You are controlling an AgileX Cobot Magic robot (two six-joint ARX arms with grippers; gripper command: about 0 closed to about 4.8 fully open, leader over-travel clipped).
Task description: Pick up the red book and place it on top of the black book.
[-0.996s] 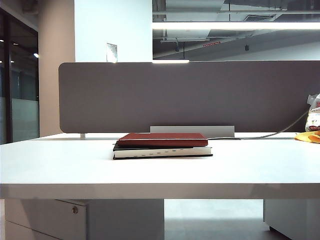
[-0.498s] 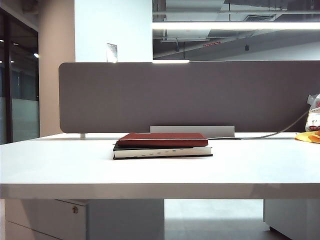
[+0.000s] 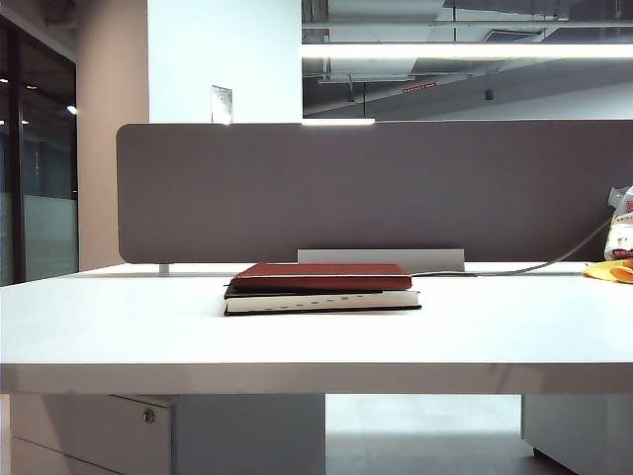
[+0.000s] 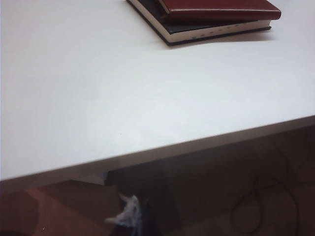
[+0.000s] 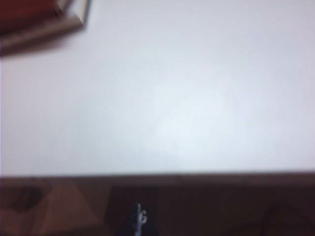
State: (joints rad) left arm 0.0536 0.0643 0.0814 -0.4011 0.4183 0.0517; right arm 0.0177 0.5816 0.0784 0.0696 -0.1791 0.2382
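Left gripper (image 4: 129,216): low, off the near table (image 3: 119,327) edge, jaw closed, nothing held. Red book (image 3: 322,276) lying flat on black book (image 3: 321,300) mid-table, spine edges roughly flush, slightly inset at the front. Placement judged complete. Right gripper (image 5: 139,219): fingers closed together, empty, also back past the table edge; view blurred. For the retreat: keep both arms clear of the stack, avoid nudging the top book.
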